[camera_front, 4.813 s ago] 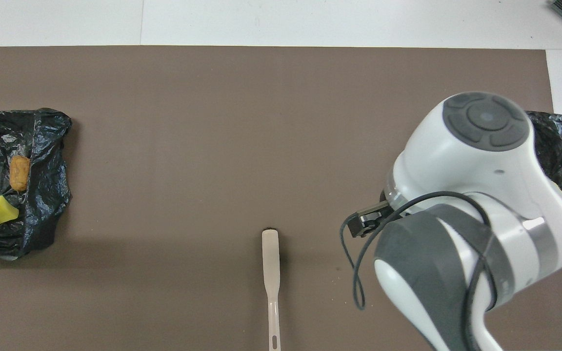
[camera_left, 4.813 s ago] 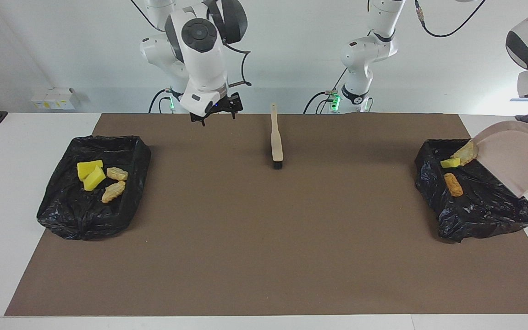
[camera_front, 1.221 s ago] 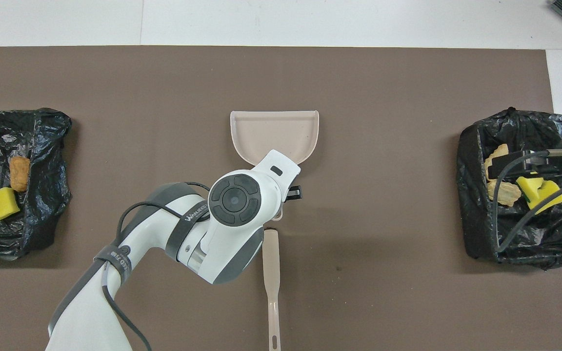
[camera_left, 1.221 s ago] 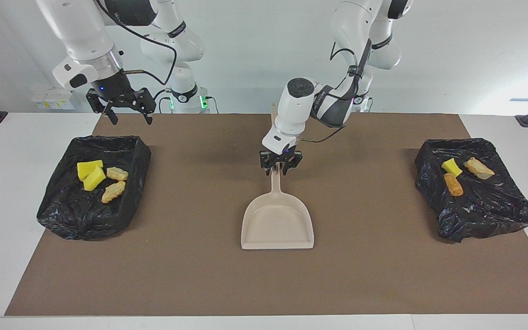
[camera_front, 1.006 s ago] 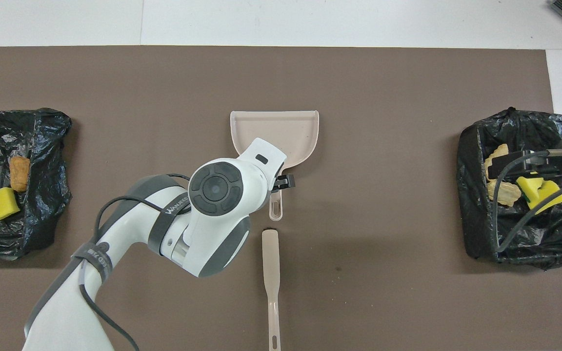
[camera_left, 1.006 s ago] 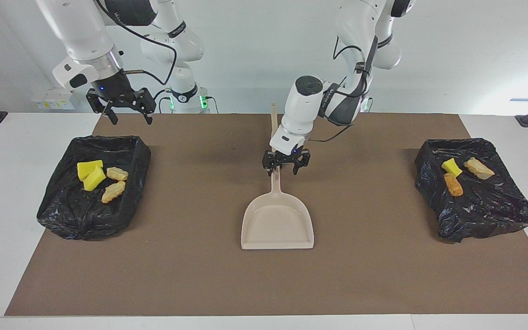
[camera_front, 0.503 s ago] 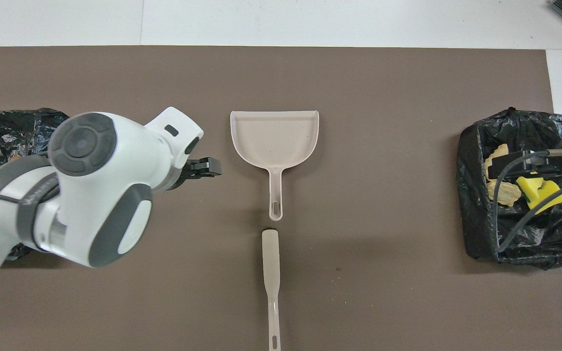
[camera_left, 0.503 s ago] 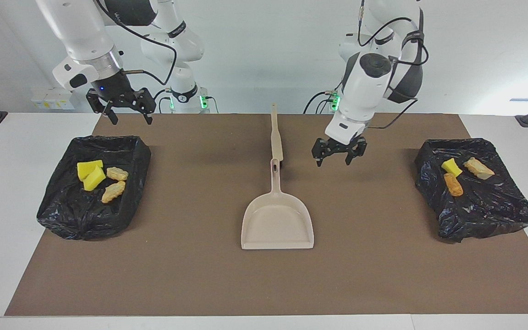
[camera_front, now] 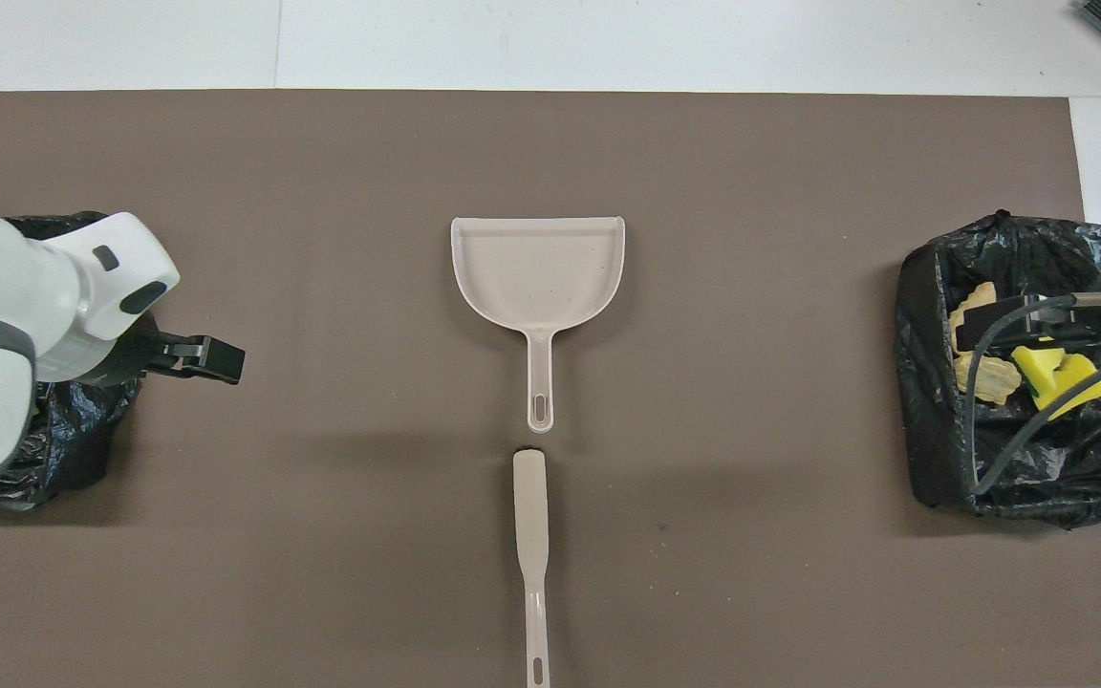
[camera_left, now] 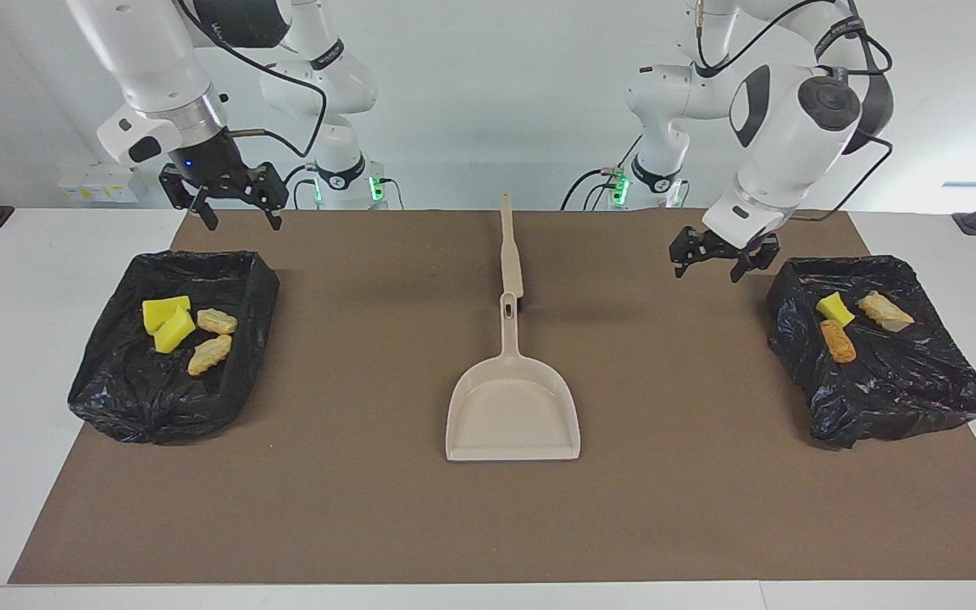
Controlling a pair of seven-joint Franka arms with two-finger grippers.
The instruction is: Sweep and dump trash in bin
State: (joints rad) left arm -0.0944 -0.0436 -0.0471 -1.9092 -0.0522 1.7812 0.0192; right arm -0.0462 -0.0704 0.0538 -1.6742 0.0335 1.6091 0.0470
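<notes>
The trash lies in two black-bagged bins. The bin [camera_left: 115, 398] at the right arm's end holds yellow sponge chunks [camera_left: 168, 322] and tan lumps [camera_left: 210, 352]. The bin [camera_left: 878, 415] at the left arm's end holds a yellow chunk [camera_left: 834, 308], an orange lump [camera_left: 837, 341] and a tan lump [camera_left: 884, 311]. My left gripper [camera_left: 723, 258] is open and empty, up over the mat beside that bin; it also shows in the overhead view [camera_front: 206, 358]. My right gripper [camera_left: 234, 203] is open and empty, waiting in the air over the mat's edge by its bin.
The beige dustpan [camera_left: 512, 407] lies flat in the middle of the brown mat [camera_left: 369, 508], handle toward the robots. The brush [camera_left: 510, 254] lies in line with it, nearer to the robots. Both also show in the overhead view: dustpan [camera_front: 538, 268], brush [camera_front: 531, 535].
My left gripper set the dustpan down mid-mat, opened off its handle, and has swung away to beside the left arm's bin. The right arm has stayed still for the last second.
</notes>
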